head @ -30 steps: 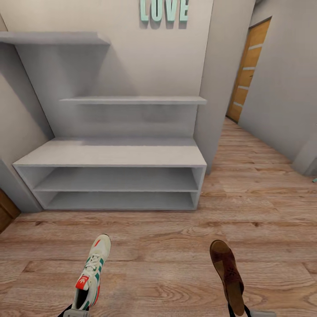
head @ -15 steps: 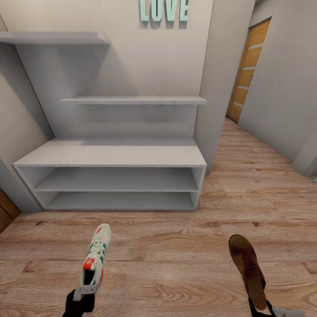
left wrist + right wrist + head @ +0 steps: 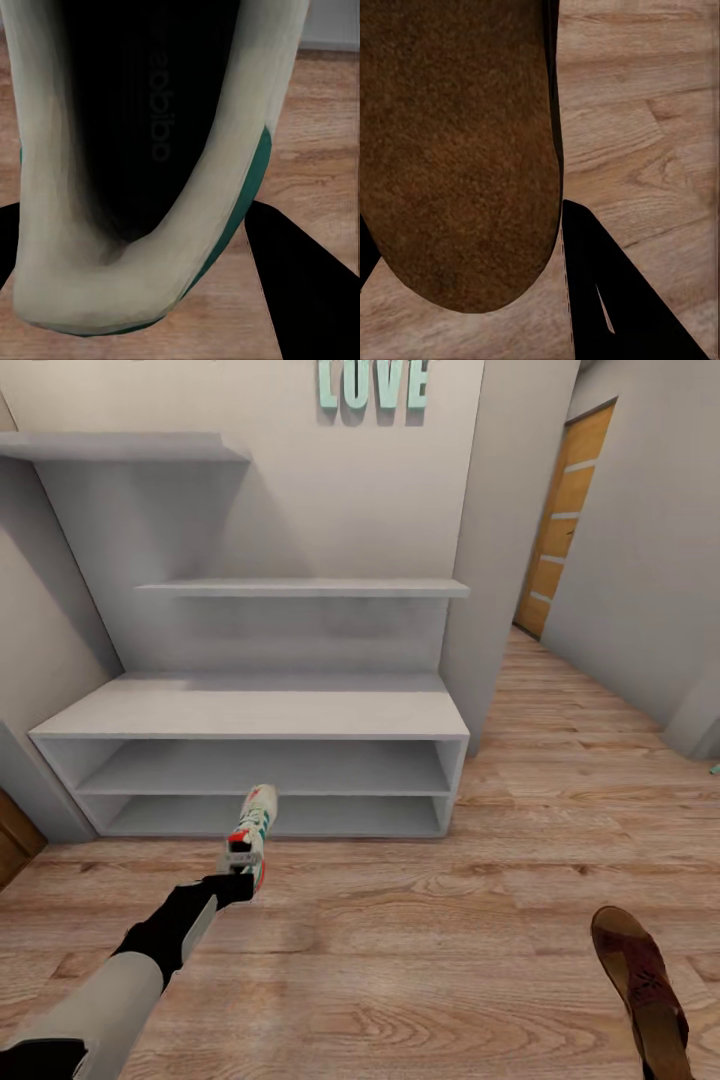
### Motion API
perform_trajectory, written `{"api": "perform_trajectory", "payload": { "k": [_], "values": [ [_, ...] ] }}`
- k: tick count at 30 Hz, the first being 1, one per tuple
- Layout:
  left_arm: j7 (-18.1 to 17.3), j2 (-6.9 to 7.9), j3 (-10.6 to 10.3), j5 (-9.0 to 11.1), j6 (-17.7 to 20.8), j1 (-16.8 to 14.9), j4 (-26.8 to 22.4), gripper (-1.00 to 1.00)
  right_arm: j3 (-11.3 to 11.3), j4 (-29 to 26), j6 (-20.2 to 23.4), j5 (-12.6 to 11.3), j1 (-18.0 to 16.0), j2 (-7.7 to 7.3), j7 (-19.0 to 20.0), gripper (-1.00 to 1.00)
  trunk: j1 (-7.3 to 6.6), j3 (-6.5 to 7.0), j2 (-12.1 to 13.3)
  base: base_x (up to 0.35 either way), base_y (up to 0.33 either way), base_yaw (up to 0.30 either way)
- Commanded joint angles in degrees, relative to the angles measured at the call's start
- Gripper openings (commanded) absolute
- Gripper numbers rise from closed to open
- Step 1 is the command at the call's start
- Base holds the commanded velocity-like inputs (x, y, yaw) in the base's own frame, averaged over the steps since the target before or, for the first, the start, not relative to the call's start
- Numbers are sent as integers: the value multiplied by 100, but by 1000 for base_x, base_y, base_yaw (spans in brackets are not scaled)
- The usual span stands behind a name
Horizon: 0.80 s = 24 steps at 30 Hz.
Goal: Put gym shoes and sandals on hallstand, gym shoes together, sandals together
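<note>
My left gripper (image 3: 238, 867) is shut on the heel of a white gym shoe (image 3: 252, 828) with green stripes. It holds the shoe above the corridor floor (image 3: 400, 960), just in front of the hallstand's (image 3: 250, 712) lowest open shelf. In the left wrist view the shoe's dark opening (image 3: 142, 135) sits between the black fingers (image 3: 300, 292). A brown sandal (image 3: 640, 985) hangs at the lower right of the head view. In the right wrist view my right gripper (image 3: 472, 262) is shut on the sandal's heel end (image 3: 457, 150). The hallstand's bench top and shelves are bare.
The hallstand stands against the wall under mint "LOVE" letters (image 3: 372, 382), with floating shelves (image 3: 300, 588) above the bench. A wall corner (image 3: 495, 580) flanks it on the right. Beyond, the corridor runs to a wooden door (image 3: 565, 510). A brown edge (image 3: 14, 842) shows far left.
My left arm has stretched forward, carrying the gym shoe from the near floor area up to the hallstand's front. The right gripper has carried the sandal rightward and nearer to the robot.
</note>
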Motion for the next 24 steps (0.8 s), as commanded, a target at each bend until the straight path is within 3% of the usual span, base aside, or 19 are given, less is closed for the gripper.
{"api": "perform_trajectory", "payload": {
  "k": [1,7,12,19,24],
  "values": [
    [-30,16,-16,39,74,3,-129,-100,-12,-130,41,43,-2,11,22,-100,0,-4,-1,0,0,0],
    [-43,34,-19,31,134,-12,-393,-100,5,-327,460,38,-2,25,35,-100,0,-4,-1,0,0,0],
    [-31,20,-19,21,408,-41,-452,-100,12,-625,998,40,-2,27,40,-100,0,-4,-1,0,0,0],
    [-2,-2,-17,18,1055,-152,-468,-100,6,-745,1247,46,-2,34,34,-100,153,-148,-282,0,0,0],
    [12,-16,-24,5,1188,-178,-469,-100,7,-750,1257,52,-2,36,32,-100,263,-280,-483,0,0,0]
  ]
}}
